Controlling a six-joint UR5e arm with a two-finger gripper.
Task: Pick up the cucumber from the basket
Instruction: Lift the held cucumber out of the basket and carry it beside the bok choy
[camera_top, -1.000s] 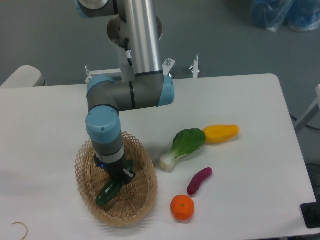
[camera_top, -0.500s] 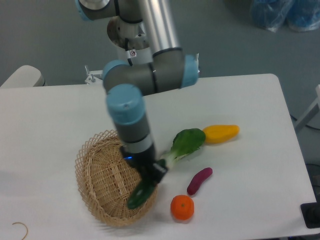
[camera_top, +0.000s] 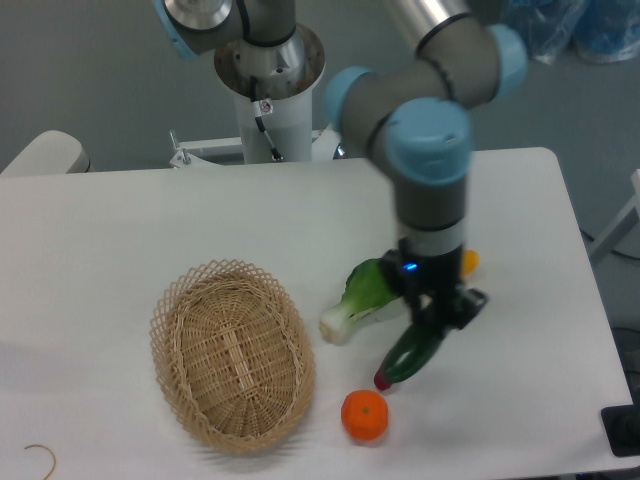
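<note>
Cucumber (camera_top: 414, 350) pickup looks done, as far as you can judge. Going left to right: the basket (camera_top: 232, 355) sits near the front-left of the table (camera_top: 120, 230) with nothing in it. Right of it lie the bok choy (camera_top: 362, 297) and, nearer the front edge, the orange (camera_top: 364, 415). Further right, the gripper (camera_top: 437, 318) is clamped on the cucumber's upper end, holding it tilted above the purple sweet potato (camera_top: 381, 380), well clear of the basket. You have only a set-down left, if one is wanted
</note>
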